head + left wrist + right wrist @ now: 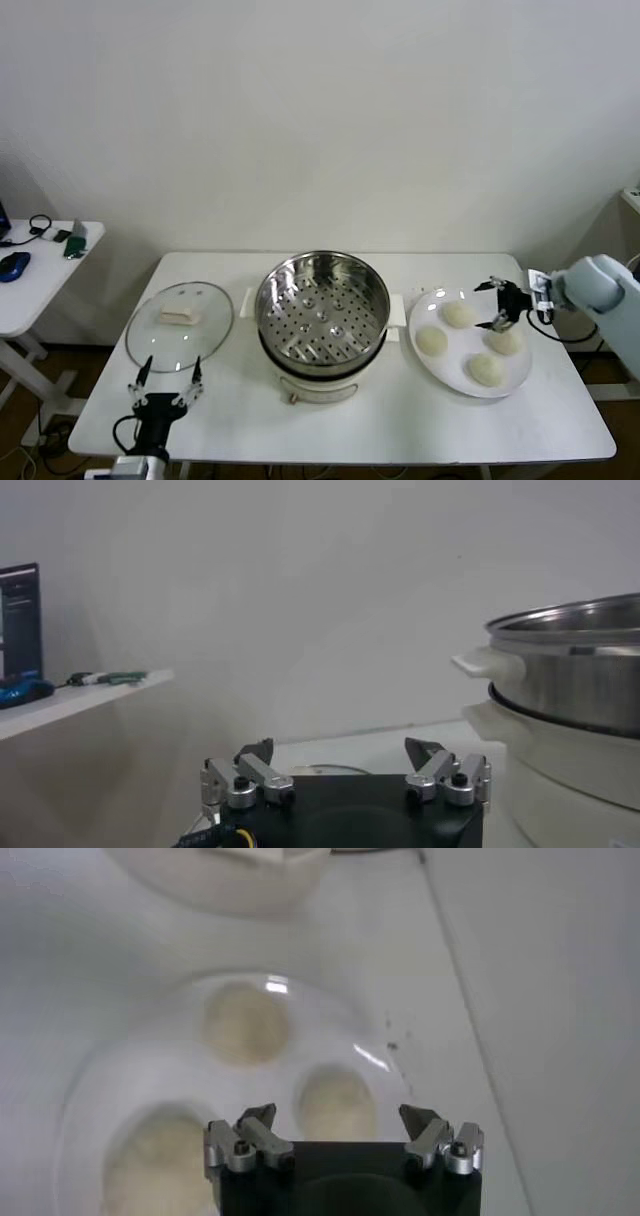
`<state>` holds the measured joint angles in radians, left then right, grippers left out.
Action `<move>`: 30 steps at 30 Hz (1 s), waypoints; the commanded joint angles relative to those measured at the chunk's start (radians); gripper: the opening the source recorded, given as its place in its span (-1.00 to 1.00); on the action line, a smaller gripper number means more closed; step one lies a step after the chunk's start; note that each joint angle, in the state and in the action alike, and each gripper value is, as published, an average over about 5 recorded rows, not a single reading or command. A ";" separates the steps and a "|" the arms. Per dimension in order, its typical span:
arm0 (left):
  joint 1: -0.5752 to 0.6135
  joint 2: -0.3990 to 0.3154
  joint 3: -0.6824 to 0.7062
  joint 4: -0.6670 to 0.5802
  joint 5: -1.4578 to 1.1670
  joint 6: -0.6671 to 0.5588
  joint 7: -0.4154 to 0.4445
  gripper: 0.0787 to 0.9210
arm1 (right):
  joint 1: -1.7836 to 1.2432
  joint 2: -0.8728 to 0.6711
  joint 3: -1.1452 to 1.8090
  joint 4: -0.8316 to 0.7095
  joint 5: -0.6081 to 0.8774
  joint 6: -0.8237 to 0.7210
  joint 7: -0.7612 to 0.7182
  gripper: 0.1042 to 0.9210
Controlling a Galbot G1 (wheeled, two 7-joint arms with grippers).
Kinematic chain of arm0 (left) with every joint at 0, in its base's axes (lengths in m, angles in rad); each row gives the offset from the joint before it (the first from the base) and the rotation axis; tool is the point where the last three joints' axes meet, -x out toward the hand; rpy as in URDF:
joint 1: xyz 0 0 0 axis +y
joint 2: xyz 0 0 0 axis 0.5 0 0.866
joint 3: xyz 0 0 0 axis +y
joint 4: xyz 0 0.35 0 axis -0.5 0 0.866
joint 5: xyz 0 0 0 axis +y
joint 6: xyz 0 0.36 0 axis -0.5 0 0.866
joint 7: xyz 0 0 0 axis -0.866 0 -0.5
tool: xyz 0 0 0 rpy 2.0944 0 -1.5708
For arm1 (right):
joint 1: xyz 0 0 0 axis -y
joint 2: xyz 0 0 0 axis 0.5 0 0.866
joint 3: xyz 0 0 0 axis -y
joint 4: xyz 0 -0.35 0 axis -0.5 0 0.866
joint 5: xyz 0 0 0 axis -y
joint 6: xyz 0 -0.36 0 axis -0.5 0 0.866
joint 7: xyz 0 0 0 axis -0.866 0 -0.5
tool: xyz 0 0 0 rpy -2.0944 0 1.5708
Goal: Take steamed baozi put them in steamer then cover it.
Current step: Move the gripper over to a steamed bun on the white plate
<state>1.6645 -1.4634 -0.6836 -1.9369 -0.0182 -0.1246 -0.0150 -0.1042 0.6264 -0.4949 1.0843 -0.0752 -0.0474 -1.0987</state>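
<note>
The steamer (322,310), a shiny steel pot with a perforated tray on a white base, stands uncovered at the table's middle. To its left the glass cover (180,325) lies flat. Several cream baozi (458,314) sit on a white plate (467,343) at the right. My right gripper (497,305) hovers open over that plate; in the right wrist view its open jaws (340,1120) frame one baozi (337,1100), empty, not touching it. My left gripper (168,380) waits open and empty at the front edge, in front of the cover, with the steamer (570,670) beside it.
The white table (400,420) has bare surface along its front. A smaller side table (30,270) with a blue mouse (13,265) and cables stands off to the left. A plain wall runs behind.
</note>
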 commanded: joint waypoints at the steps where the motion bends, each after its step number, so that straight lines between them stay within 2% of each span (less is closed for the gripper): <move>1: -0.004 0.005 0.000 0.001 -0.005 0.007 -0.003 0.77 | 0.282 0.146 -0.359 -0.245 -0.069 0.010 -0.120 0.76; 13: -0.027 0.017 -0.007 0.007 -0.007 0.029 -0.005 0.77 | 0.235 0.310 -0.365 -0.396 -0.084 0.015 -0.098 0.76; 30: -0.031 0.019 -0.018 0.018 -0.011 0.031 -0.011 0.77 | 0.179 0.397 -0.286 -0.491 -0.130 0.036 -0.060 0.76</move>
<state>1.6343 -1.4440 -0.7007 -1.9197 -0.0291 -0.0949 -0.0262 0.0756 0.9763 -0.7902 0.6489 -0.1850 -0.0152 -1.1648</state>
